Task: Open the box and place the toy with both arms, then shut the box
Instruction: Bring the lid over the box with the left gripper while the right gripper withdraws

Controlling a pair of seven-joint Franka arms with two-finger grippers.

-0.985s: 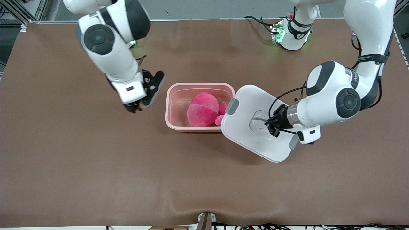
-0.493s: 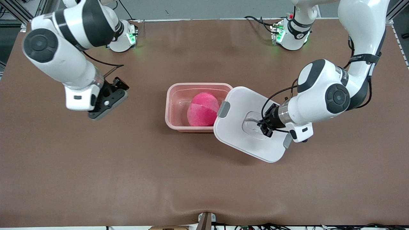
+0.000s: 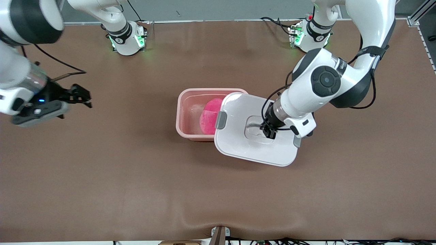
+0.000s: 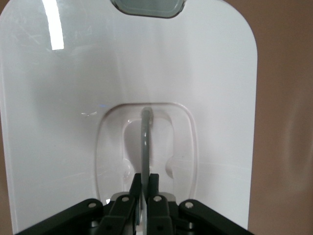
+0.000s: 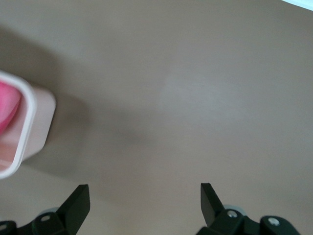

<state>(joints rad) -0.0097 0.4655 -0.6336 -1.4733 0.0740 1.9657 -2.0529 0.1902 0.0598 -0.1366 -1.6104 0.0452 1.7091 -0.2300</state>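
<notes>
We see the box standing near the middle of the brown table, and it is open at the top. The toy lies inside the box, and only part of its pink body shows, because the lid covers the rest. The lid is white and it hangs a little tilted above the end of the box that is toward the left arm's end of the table. About half of the lid reaches out past the box over the bare table. One grey clip of the lid is over the toy.

The left gripper is closed tightly on the clear handle in the recess of the lid, and it carries the lid in the air. In the left wrist view we see the thin handle pinched between the two black fingers.

The right gripper is over the bare table toward the right arm's end, well apart from the box. Its fingers stand wide and hold nothing. In the right wrist view one corner of the box shows, with a bit of pink inside.
</notes>
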